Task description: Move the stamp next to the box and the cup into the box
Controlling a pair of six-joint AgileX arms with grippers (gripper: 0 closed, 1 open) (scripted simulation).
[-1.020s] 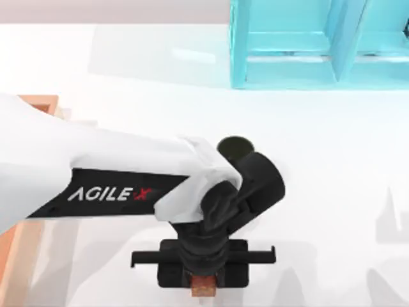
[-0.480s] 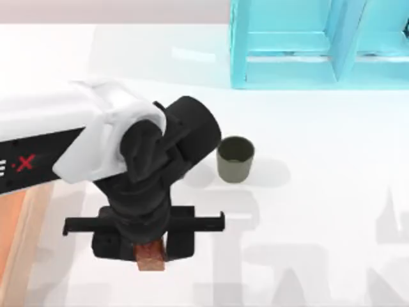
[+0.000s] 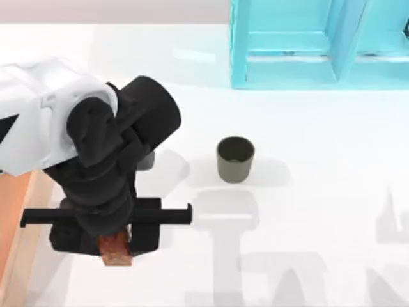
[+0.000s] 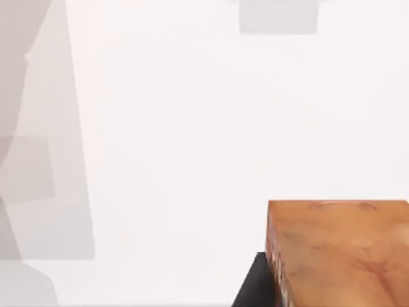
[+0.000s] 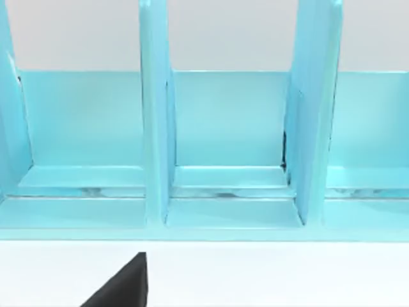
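Left pincer [image 3: 116, 246] carried stamp [image 3: 117, 249] leftward over table [image 3: 319, 211].

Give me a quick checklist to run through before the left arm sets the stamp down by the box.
1. Stamp held in the left gripper: ok, it sits between the fingers in the top view.
2. Stamp off the table: ok, the left gripper holds it up.
3. Gripper close to the box: ok, the box's rim lies just to its left at the table's left edge.
4. Bare table beside the box for the drop: ok.
5. Cup out of the way: ok, upright and apart to the right.
6. Cup in the box: not ok, on the table.
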